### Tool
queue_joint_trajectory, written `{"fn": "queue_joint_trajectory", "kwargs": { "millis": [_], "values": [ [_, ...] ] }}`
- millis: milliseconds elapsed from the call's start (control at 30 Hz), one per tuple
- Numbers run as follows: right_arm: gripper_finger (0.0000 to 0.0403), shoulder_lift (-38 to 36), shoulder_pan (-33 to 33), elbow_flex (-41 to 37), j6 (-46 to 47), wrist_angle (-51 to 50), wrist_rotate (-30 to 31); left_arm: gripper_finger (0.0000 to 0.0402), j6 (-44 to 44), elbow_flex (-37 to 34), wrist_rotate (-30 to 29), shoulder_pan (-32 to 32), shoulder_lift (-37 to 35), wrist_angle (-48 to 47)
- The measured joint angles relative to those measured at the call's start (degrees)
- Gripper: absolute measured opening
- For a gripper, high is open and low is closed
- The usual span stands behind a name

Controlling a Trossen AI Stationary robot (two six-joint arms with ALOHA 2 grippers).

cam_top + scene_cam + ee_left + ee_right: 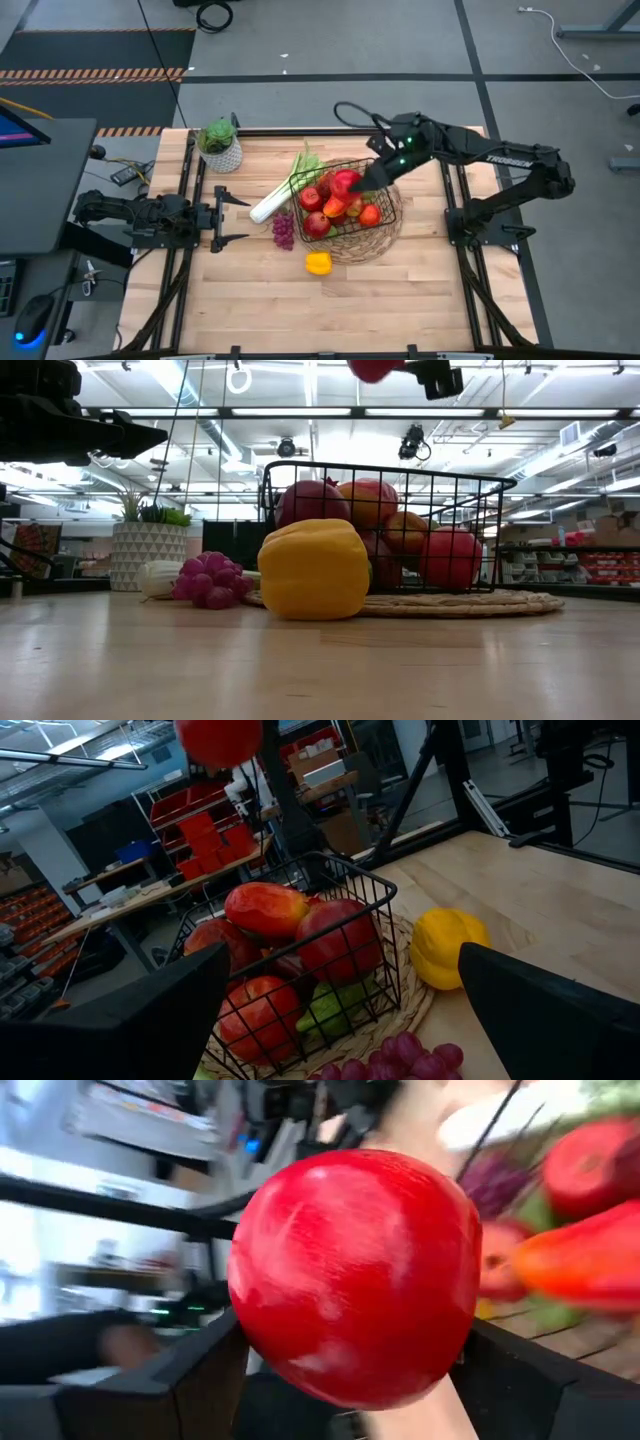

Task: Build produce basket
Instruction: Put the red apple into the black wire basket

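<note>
The dark wire basket (pixel 380 243) on its round wicker base stands mid-table and holds several red apples, orange pieces and a green one. Above it my right gripper (pixel 362 182) is shut on a red apple (pixel 355 1275), which is also at the top edge of the low view (pixel 375 368). A yellow pepper (pixel 318 263) rests on the table near the basket's front. Purple grapes (pixel 283 230) and a white-green leek (pixel 272 203) lie on the table to the basket's left. At the table's left edge my left gripper (pixel 238 220) waits, open and level. My right gripper pinches the red apple by two opposite sides (pixel 250 1335) between its two fingers (pixel 170 1380). It reaches in from the table's right, slanting downward. The apple is lifted clear, well above the basket's rim and the fruit inside.
A leafy plant in a white pot (pixel 221 146) stands at the far left of the table. Bare wooden tabletop (pixel 330 310) stretches along the near side. The leek's green top leans against the basket's far-left corner.
</note>
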Motion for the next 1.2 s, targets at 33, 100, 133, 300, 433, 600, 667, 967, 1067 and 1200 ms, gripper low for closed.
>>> {"fn": "queue_joint_trajectory", "kwargs": {
  "millis": [33, 100, 133, 300, 433, 600, 667, 967, 1067, 1200],
  "values": [
    [0.0314, 0.0, -0.46, 0.0, 2.6, 0.98, -1.9, 0.04, 0.0, 0.0, 0.02, 0.0, 0.01, 0.0],
    [0.0314, 0.0, -1.3, 0.0, 8.16, 3.33, -5.76, 0.04, 0.0, -0.01, 0.0, 0.0, 0.01, 0.0],
    [0.0314, 0.0, -1.73, 0.0, 11.43, 4.88, -7.61, 0.04, 0.0, -0.01, 0.0, 0.0, -0.01, 0.0],
    [0.0316, -0.02, -3.27, 0.0, 28.52, 16.67, -14.82, 0.04, 0.0, 0.0, 0.01, 0.01, 0.0, 0.0],
    [0.0318, -0.02, -4.29, 0.0, 38.2, 26.47, -15.62, 0.04, 0.0, -0.01, 0.02, 0.0, -0.01, 0.0],
    [0.0318, -0.02, -5.17, 0.0, 41.42, 32.82, -15.66, 0.04, 0.0, -0.01, 0.02, 0.0, -0.01, 0.0],
    [0.0318, -0.02, -5.15, 0.0, 41.12, 33.49, -15.97, 0.04, 0.0, -0.01, 0.0, 0.0, -0.01, 0.0],
    [0.0318, 0.11, -5.26, 0.0, 18.97, 21.0, -13.21, 0.04, 0.0, -0.01, 0.02, 0.0, -0.01, 0.0],
    [0.0318, 0.11, -5.68, 0.0, 12.31, 17.24, -12.63, 0.04, 0.0, -0.01, 0.0, 0.01, 0.0, 0.0],
    [0.0318, 0.11, -6.27, 0.0, 8.77, 15.56, -12.52, 0.04, 0.0, -0.01, 0.02, 0.0, 0.01, 0.0]
  ]
}}
